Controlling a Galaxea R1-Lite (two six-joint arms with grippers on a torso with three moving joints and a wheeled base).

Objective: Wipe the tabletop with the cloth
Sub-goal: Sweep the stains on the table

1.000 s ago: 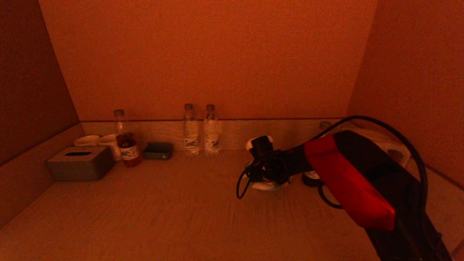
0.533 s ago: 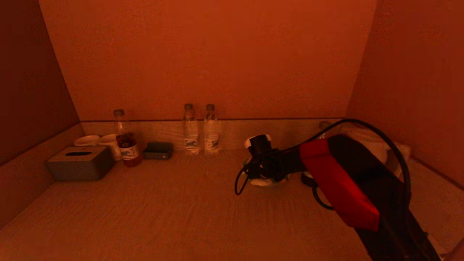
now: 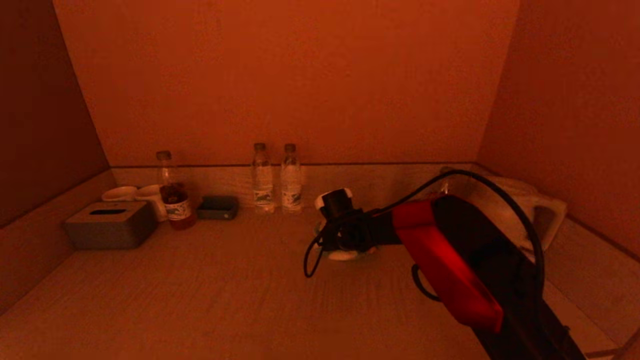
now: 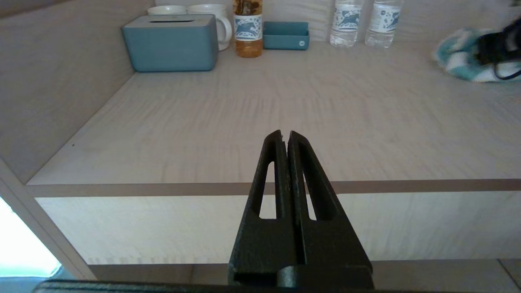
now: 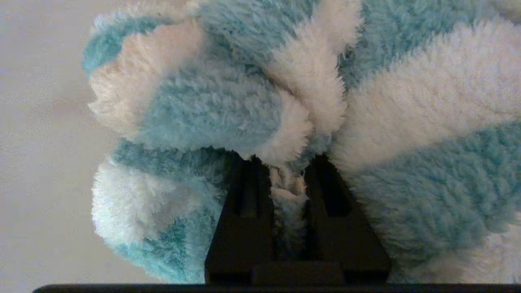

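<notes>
A fluffy blue-and-white cloth (image 5: 228, 114) lies bunched on the pale wooden tabletop (image 3: 225, 290). My right gripper (image 5: 287, 167) is shut on a fold of it and presses it down on the table right of centre. In the head view only a pale edge of the cloth (image 3: 342, 255) shows under the gripper (image 3: 345, 240). The cloth also shows at the far right in the left wrist view (image 4: 456, 61). My left gripper (image 4: 285, 136) is shut and empty, held off the table's front edge (image 4: 163, 188).
At the back left stand a tissue box (image 3: 110, 225), two mugs (image 3: 135, 195), a tea bottle (image 3: 172, 192) and a small tray (image 3: 218, 207). Two water bottles (image 3: 275, 180) stand at the back wall. A kettle (image 3: 520, 210) is at the back right.
My right gripper has slid the cloth to the left across the table, uncovering the kettle behind the arm. The left gripper is seen only now.
</notes>
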